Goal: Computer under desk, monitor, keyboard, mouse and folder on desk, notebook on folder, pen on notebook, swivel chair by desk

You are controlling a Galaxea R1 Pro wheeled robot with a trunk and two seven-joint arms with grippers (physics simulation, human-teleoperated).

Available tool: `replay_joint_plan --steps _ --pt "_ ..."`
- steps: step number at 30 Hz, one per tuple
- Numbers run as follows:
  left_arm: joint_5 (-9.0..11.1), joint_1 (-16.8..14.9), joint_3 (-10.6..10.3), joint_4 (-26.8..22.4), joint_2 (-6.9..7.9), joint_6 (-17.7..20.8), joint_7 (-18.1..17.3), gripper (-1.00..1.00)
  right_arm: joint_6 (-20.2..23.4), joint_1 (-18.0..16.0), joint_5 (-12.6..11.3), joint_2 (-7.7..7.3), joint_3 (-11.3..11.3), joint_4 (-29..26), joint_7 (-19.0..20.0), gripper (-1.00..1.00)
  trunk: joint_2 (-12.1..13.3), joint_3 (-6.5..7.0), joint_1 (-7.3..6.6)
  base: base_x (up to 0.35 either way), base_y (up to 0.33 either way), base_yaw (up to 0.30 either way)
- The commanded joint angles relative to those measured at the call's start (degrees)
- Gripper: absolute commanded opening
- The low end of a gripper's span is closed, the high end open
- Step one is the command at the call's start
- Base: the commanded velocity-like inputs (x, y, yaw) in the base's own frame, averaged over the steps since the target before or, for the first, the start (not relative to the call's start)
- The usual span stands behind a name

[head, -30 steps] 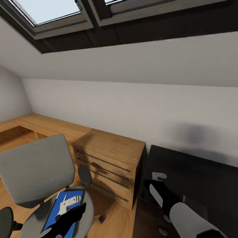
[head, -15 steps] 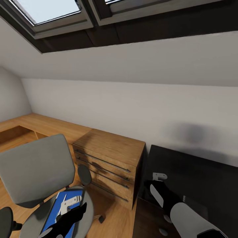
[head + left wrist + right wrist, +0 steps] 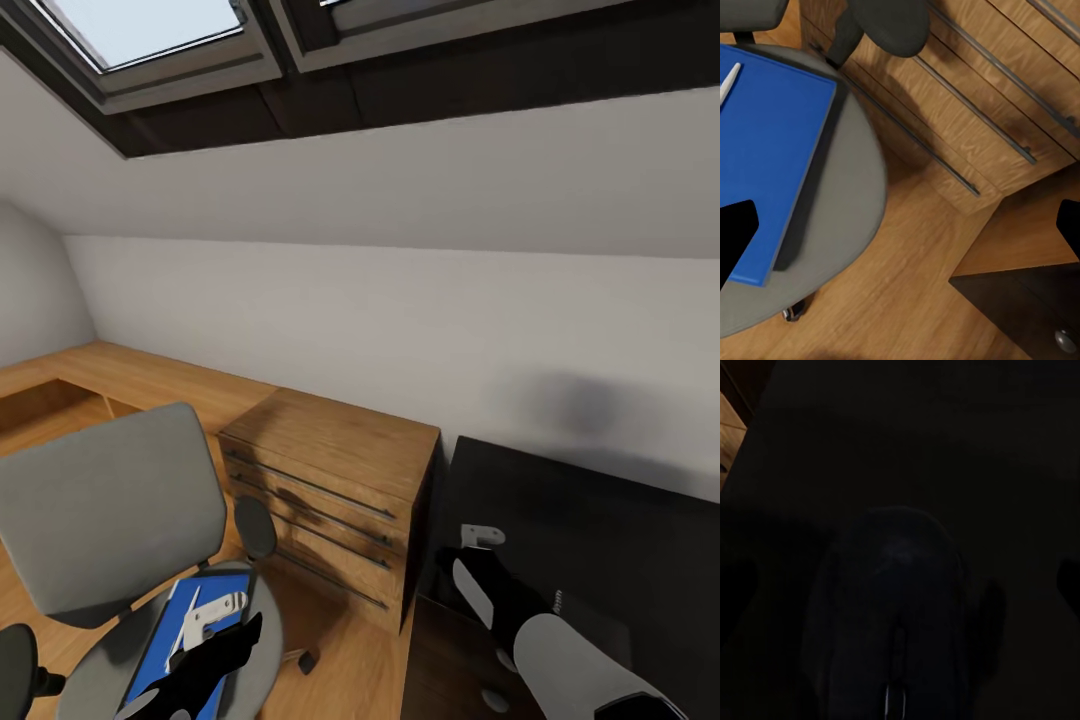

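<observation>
The swivel chair [image 3: 110,510] stands at the lower left, and the blue folder [image 3: 165,640] with its black spine lies flat on the grey seat [image 3: 847,202]. A white pen [image 3: 729,81] rests on the folder. My left gripper [image 3: 215,650] hovers open over the seat's edge, one finger [image 3: 735,232] above the folder. My right gripper [image 3: 465,558] is open over the desk [image 3: 600,520], close above the black mouse [image 3: 896,615], with a fingertip on either side. The monitor, keyboard and computer are out of view.
A light wooden dresser [image 3: 340,480] with bar handles stands between the chair and the desk. The chair's black armrest [image 3: 257,528] is close to it. The desk's dark drawer unit with a round knob [image 3: 1065,341] sits below. Sloped walls and skylights rise behind.
The head view has shifted very slightly. Both arms and the chair stay practically where they were.
</observation>
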Motion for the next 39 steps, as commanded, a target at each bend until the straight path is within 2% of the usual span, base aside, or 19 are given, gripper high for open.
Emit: replay_joint_plan --steps 1,4,16,17,39 --pt "0.61 0.0 0.01 -0.11 -0.03 0.22 0.4 1.0 0.27 -0.04 -0.54 0.0 0.5 -0.08 -0.46 1.0 -0.44 -0.24 0.23 0.0 0.0 0.0" --pt "0.61 0.0 0.01 -0.11 -0.03 0.27 0.4 1.0 0.3 -0.05 -0.54 0.06 0.53 -0.08 -0.43 1.0 -1.65 -0.78 0.89 0.0 0.0 0.0" --pt "0.61 0.0 0.06 -0.11 -0.03 0.28 0.41 1.0 0.32 -0.04 -0.54 0.17 0.6 -0.07 -0.51 1.0 -1.65 -0.78 0.89 0.0 0.0 0.0" --pt "0.61 0.0 0.07 -0.11 -0.03 0.27 0.41 1.0 0.32 -0.04 -0.54 0.18 0.61 -0.07 -0.54 -1.0 -1.65 -0.78 0.89 0.0 0.0 0.0" --pt "0.61 0.0 0.12 -0.11 -0.03 0.3 0.41 1.0 0.32 -0.04 -0.54 0.15 0.61 -0.07 -0.51 -1.0 -1.65 -0.78 0.89 0.0 0.0 0.0"
